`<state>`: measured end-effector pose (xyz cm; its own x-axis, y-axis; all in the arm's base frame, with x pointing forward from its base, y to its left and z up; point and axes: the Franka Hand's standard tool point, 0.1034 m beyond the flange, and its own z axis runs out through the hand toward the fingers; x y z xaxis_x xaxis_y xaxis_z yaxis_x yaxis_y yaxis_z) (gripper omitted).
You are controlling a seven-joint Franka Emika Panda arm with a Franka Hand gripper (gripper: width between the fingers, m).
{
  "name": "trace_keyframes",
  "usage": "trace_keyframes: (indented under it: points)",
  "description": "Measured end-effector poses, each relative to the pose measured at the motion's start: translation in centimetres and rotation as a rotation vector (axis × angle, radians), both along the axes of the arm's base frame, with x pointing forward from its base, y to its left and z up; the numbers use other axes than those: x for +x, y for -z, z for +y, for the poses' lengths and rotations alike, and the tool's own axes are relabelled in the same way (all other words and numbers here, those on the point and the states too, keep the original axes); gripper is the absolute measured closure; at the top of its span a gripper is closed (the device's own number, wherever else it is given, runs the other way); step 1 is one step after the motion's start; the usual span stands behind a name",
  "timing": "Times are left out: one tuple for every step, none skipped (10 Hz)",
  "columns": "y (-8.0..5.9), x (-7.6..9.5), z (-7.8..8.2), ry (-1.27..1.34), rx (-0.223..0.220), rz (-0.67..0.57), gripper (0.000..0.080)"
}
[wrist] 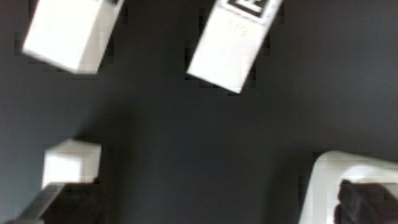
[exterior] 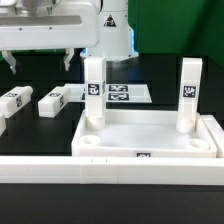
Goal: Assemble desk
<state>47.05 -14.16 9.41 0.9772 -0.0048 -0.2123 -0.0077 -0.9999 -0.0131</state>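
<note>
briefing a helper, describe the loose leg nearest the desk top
Start at the white desk top. On the exterior view's left, two legs lie flat on the table. It is the loose leg nearer the top, not the outer leg.

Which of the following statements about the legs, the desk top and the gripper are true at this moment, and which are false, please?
1. Two upright legs stand in the desk top. True.
2. The gripper is holding a leg. False: its jaws are open and empty, above the table.
3. Two loose legs lie on the table at the exterior view's left. True.
4. The marker board lies inside the desk top. False: it lies flat on the table behind it.
</note>
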Motion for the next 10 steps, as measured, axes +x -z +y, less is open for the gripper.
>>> trace_keyframes:
  points:
    - [0.3,-0.4,0.2,0.115,0.013,0.005,0.0150]
    - [0.4,-0.6,0.2,0.161,0.017,0.005,0.0150]
    - [0.4,-0.5,0.4,0.156,0.017,0.004,0.0150]
    - [0.4,-0.5,0.4,0.152,0.017,0.004,0.0150]
    - [0.4,-0.5,0.3,0.151,0.018,0.004,0.0150]
    - [0.3,-0.8,0.1,0.105,0.029,-0.001,0.0150]
    - [0.3,-1.6,0.1,0.046,0.041,-0.022,0.0150]
    - [0.4,-2.3,0.3,0.035,0.047,-0.023,0.0150]
    - [0.7,-2.9,0.3,0.021,0.047,-0.026,0.0150]
    - [1.3,-3.3,0.5,0.014,0.040,-0.033,0.0150]
